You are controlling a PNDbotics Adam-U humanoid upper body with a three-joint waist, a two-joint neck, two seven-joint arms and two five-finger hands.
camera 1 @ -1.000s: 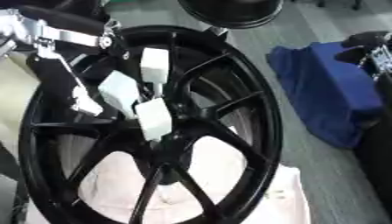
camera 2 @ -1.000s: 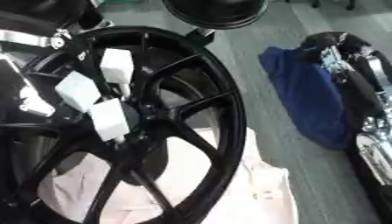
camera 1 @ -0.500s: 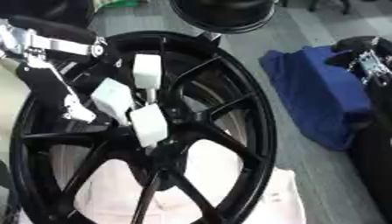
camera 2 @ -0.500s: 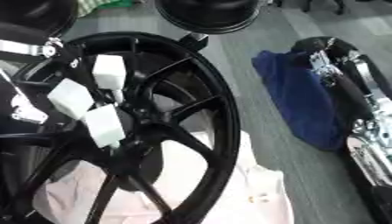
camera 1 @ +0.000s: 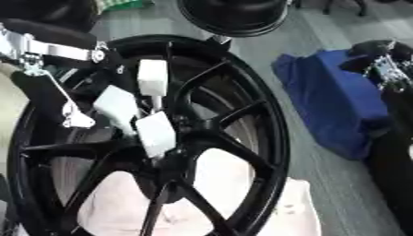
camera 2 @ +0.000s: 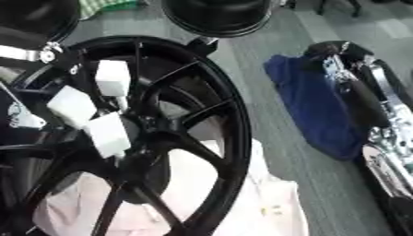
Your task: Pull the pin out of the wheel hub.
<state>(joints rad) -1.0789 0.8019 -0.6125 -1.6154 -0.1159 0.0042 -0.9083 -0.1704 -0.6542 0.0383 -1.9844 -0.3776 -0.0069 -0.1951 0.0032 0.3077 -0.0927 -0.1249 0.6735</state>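
The pin cannot be made out; white blocks partly cover the centre of the wheel hub (camera 1: 266,138). The hub's rim runs off the picture at 6 and 9 o'clock. The right hand (camera 2: 355,97) is blurred, its fingers unreadable.

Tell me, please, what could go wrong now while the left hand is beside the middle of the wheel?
1. The left hand is open beside the white blocks at the hub. No pin can be made out, so the fingers may close on a spoke instead.
2. The wheel lies on a pale cloth, so it could shift when pulled.
3. The right hand is over the blue cloth, apart from the wheel, not steadying it.
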